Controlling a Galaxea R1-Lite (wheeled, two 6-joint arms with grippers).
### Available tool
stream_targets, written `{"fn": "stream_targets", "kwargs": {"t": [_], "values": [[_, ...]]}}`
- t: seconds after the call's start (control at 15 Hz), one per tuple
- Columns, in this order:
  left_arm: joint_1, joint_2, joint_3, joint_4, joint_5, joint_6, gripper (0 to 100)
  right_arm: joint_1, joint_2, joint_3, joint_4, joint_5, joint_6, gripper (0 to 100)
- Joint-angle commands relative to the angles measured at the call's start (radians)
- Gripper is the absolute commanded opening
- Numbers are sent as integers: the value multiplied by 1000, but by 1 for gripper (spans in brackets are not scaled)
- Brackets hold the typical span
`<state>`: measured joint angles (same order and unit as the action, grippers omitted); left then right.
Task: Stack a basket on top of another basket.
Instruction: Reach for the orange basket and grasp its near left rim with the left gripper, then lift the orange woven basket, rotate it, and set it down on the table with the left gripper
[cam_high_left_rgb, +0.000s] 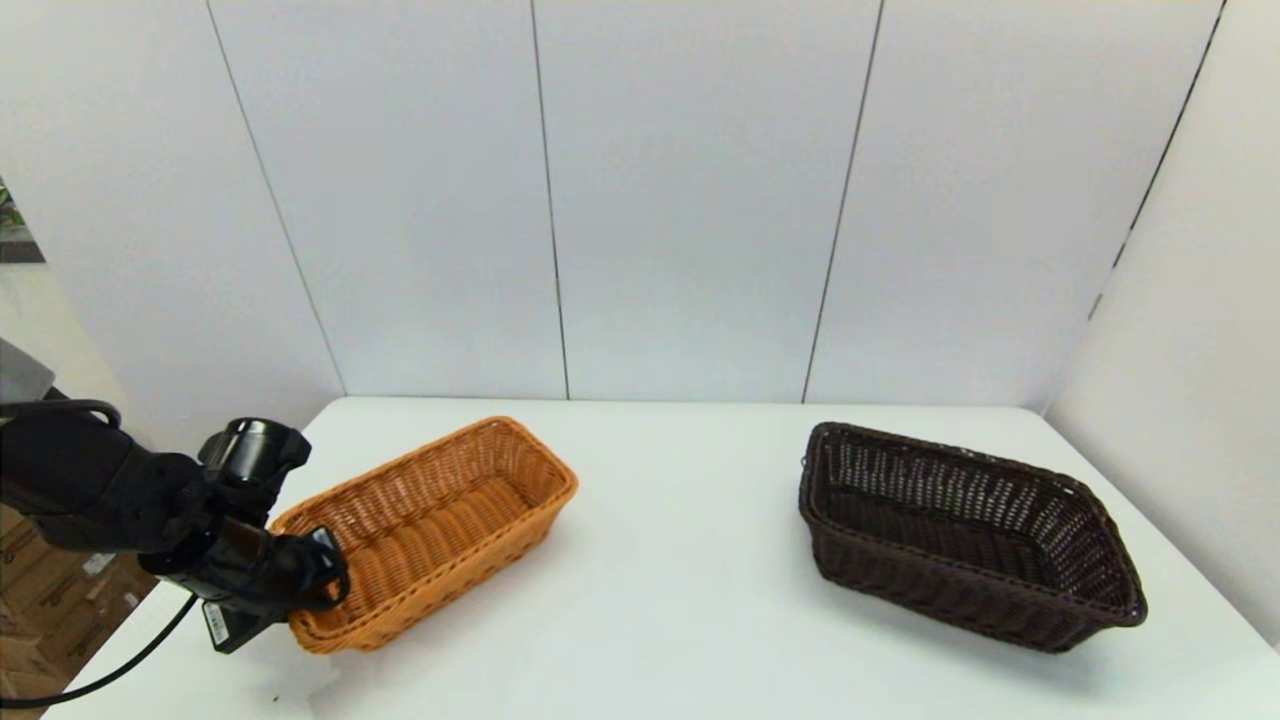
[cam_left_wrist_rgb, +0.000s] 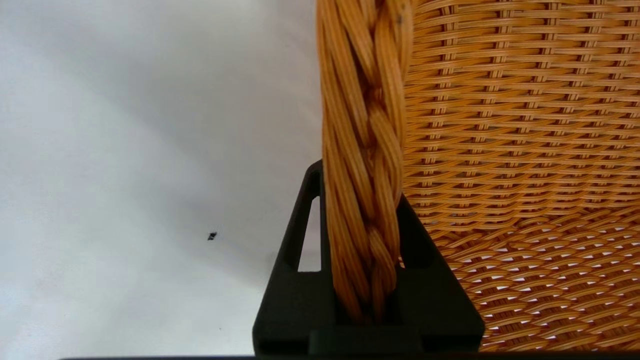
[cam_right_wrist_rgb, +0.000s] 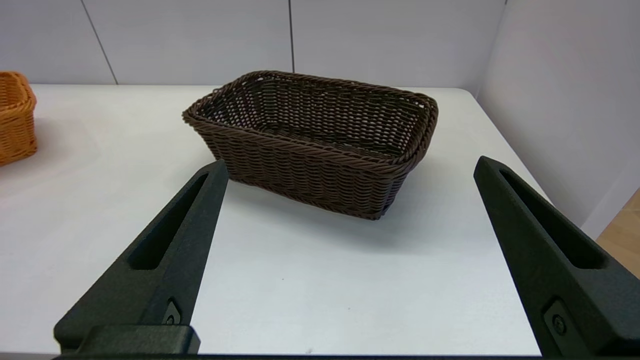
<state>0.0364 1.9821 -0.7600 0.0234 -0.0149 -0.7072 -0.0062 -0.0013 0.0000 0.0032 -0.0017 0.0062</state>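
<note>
Left pincer (cam_left_wrist_rgb: 361, 280) clamped on braided rim at near end of orange basket (cam_high_left_rgb: 440, 525), counter's (cam_high_left_rgb: 680, 620) left side. Dark brown basket (cam_high_left_rgb: 960, 535) well apart on right, untouched. Right pincer (cam_right_wrist_rgb: 350, 250) spread wide, short of dark basket.

A plain white counter (cam_high_left_rgb: 680, 600) is sitting boxed in by bare white panel walls (cam_high_left_rgb: 690, 200), looking like a robot test lab, cardboard boxes (cam_high_left_rgb: 40, 590) showing beside it.
</note>
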Motion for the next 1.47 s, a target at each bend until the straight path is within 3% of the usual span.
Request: {"fn": "stream_targets", "kwargs": {"t": [0.07,0.47,0.93,1.27,1.47], "values": [[0,-8,-12,-2,0,8,0,0,1,0,0,0,0,100],[0,-23,-85,-2,-30,66,0,0,1,0,0,0,0,100],[0,-51,-97,-2,-303,153,0,0,1,0,0,0,0,100],[0,-65,-97,-2,-415,203,0,0,1,0,0,0,0,100],[-4,-60,-93,-2,-471,324,0,0,1,0,0,0,0,100]]}}
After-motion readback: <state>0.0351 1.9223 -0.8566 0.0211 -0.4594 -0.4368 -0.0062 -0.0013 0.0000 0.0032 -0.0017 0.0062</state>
